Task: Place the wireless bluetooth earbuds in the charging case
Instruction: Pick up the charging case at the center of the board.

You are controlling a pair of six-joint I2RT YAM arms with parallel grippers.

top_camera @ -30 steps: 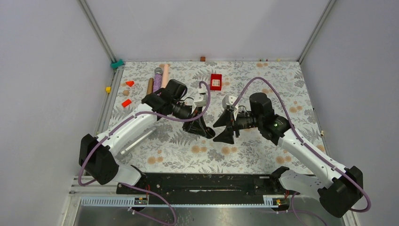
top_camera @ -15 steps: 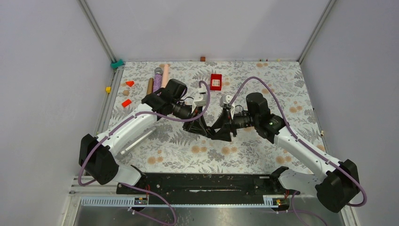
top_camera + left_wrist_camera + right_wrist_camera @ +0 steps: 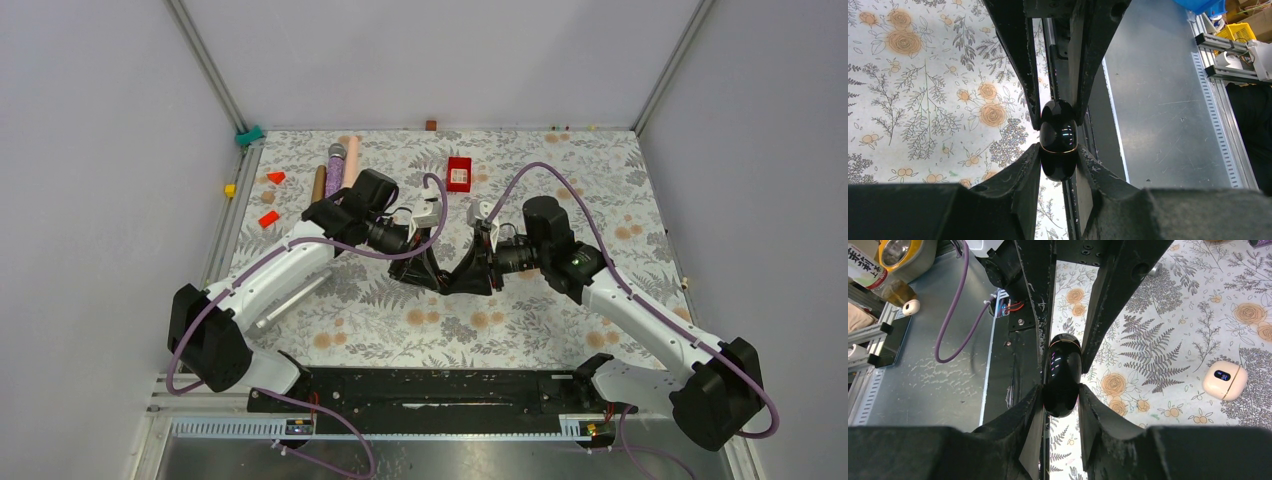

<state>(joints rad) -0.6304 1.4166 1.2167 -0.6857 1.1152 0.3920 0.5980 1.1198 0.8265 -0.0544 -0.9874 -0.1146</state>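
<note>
Fingers (image 3: 1023,177) of left gripper (image 3: 1058,154), right gripper (image 3: 1060,392), pinching black case (image 3: 1058,134)

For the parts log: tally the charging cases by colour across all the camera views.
Black charging case: 1
Whitish charging case: 1
Total: 2

A bottle label (image 3: 859,262) bears dark characters, cut off and unreadable; the cream case (image 3: 1224,380) has a lit display, digits too small. No wording is legible.
</note>
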